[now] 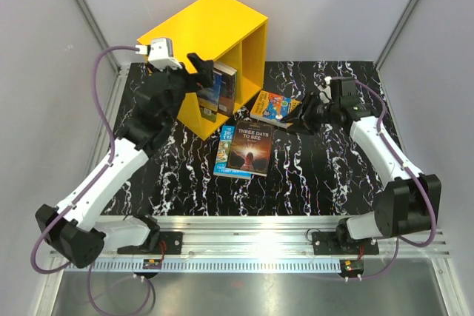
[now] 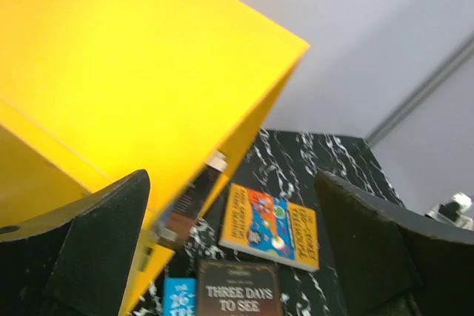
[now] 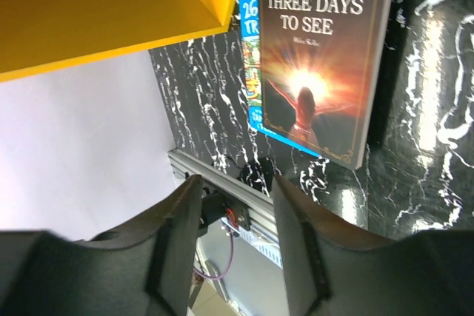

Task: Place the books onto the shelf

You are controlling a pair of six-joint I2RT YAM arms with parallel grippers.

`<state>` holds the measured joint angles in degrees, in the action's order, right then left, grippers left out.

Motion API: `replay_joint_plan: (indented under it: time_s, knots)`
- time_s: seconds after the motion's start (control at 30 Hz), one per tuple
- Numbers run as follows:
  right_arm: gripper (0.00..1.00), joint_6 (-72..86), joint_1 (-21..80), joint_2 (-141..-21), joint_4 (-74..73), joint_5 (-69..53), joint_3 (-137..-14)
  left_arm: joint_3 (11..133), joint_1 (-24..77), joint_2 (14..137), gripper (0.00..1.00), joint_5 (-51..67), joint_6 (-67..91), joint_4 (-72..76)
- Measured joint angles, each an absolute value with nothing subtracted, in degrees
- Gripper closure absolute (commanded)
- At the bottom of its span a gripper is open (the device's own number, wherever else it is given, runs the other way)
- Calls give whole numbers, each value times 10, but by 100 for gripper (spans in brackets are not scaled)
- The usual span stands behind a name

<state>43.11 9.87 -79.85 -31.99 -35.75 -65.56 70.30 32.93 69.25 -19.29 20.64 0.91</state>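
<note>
Before the shelf (image 1: 211, 27), the left hand (image 2: 229, 181) gapes wide, empty; by the orange book (image 1: 272, 105), the right hand (image 3: 237, 190) stands half-open, empty.

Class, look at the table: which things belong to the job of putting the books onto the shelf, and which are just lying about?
For the job:
yellow shelf
shelved books
brown book, lying on the blue book
orange book

Just there:
marbled mat
metal rail
</note>
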Motion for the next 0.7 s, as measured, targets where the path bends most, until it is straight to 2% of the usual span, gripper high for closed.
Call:
replay_joint_plan:
  time_s: [0.03,0.1,0.13,0.17,0.2,0.23,0.3,0.43,0.7]
  knots:
    - [53,431,99,-807,-320,-360,-665,707,318,687,12,-187,206,5]
    - [56,429,99,-820,-321,-365,-680,707,304,687,31,-173,211,-3]
    - [60,427,99,-824,-324,-366,-687,702,301,691,51,-159,220,-4]
    - [62,423,99,-827,-328,-367,-692,693,301,696,64,-142,231,-1]
    - [63,422,99,-830,-331,-367,-697,683,301,701,82,-129,241,-2]
    - [64,419,99,-831,-335,-367,-701,669,302,709,94,-109,257,-1]
    - [64,415,99,-830,-344,-367,-707,648,306,734,100,-76,280,-1]
    - [64,407,99,-829,-369,-361,-708,605,324,765,100,-45,307,-2]
    - [64,387,99,-801,-416,-338,-705,577,332,777,100,-54,320,21]
